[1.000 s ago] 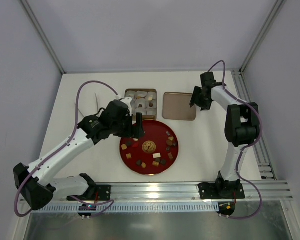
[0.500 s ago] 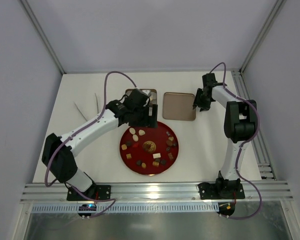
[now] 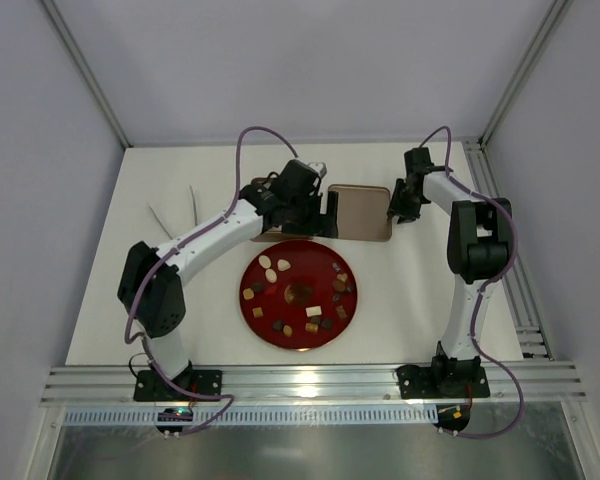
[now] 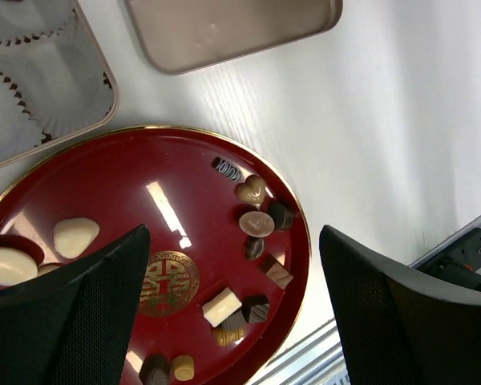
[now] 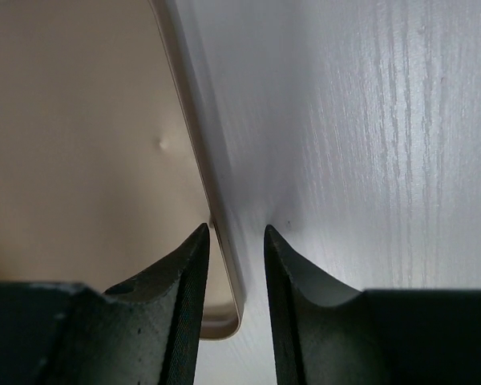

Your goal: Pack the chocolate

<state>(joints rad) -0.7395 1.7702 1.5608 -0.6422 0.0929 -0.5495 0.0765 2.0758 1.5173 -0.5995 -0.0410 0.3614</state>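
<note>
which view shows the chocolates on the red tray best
Left wrist: the chocolates are close, shapes and colours clear. Top external shows the whole spread, but tiny. Right wrist shows none.

Reaches with left arm [image 3: 210,235] from the near-left base, folded sharply at the elbow low on the left, forearm stretched diagonally up toward mid-table. Holds left gripper [image 4: 232,234] high, tilted downward, jaws spread wide. Stands right arm [image 3: 475,250] upright from its base, then bends forward and inward at the far right. Points right gripper [image 5: 236,233] steeply down and very low, fingers [image 5: 184,281] only narrowly apart, tips level with each other.
</note>
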